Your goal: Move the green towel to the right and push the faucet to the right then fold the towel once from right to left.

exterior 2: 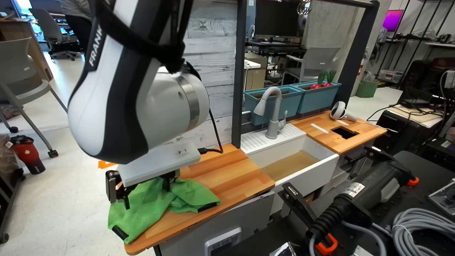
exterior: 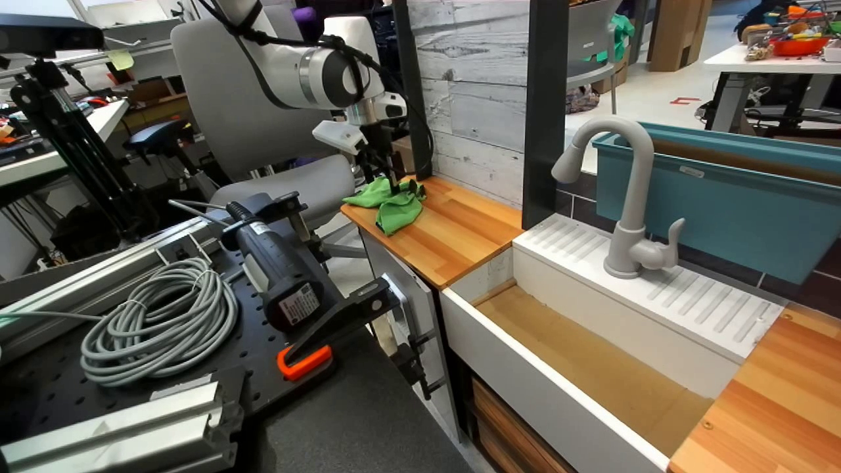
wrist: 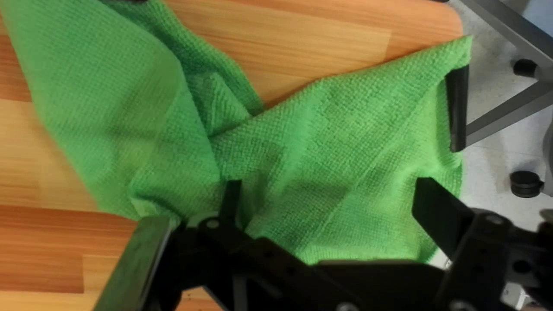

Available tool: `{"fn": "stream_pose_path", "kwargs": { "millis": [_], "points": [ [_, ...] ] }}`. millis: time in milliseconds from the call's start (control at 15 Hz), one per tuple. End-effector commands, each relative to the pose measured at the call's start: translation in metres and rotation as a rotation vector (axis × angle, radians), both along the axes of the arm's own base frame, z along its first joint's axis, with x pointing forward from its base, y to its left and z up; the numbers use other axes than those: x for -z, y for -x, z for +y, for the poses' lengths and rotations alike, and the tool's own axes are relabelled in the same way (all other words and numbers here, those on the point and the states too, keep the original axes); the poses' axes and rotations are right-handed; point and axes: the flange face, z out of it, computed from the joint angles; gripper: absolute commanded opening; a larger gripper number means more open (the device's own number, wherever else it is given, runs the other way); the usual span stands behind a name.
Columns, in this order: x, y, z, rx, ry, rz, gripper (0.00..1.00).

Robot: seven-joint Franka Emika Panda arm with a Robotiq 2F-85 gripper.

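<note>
The green towel (exterior: pixel 401 213) lies crumpled on the wooden counter (exterior: pixel 470 226) left of the sink in both exterior views. Part of it hangs past the counter's end (exterior 2: pixel 131 217). Black strips show on its edges. My gripper (exterior 2: pixel 146 194) is low over the towel. In the wrist view, the gripper (wrist: pixel 329 188) is open, with its fingers wide apart and towel (wrist: pixel 337 129) beneath and between them. I cannot tell whether the fingertips touch the cloth. The grey faucet (exterior: pixel 636 190) stands behind the sink; its spout points to the left in both exterior views, also here (exterior 2: pixel 275 110).
The white sink (exterior: pixel 552 378) adjoins the counter. A whitewashed panel (exterior: pixel 473 98) and a dark post (exterior: pixel 546 105) rise behind the counter. Blue planters (exterior 2: pixel 320 97) stand behind the faucet. A black bench with a cable coil (exterior: pixel 164 322) and a dark tool (exterior: pixel 276 276) is in front.
</note>
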Motion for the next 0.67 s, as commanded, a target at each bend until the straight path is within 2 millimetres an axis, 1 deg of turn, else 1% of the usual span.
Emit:
{"fn": "stream_pose_path", "kwargs": {
  "millis": [0, 200, 400, 600],
  "points": [
    [0.023, -0.012, 0.008, -0.007, -0.011, 0.001, 1.00],
    [0.033, -0.017, 0.002, 0.007, -0.008, 0.000, 1.00],
    [0.037, -0.023, -0.007, 0.022, -0.004, -0.007, 1.00],
    [0.039, -0.029, -0.027, 0.061, -0.003, -0.009, 1.00]
  ]
}}
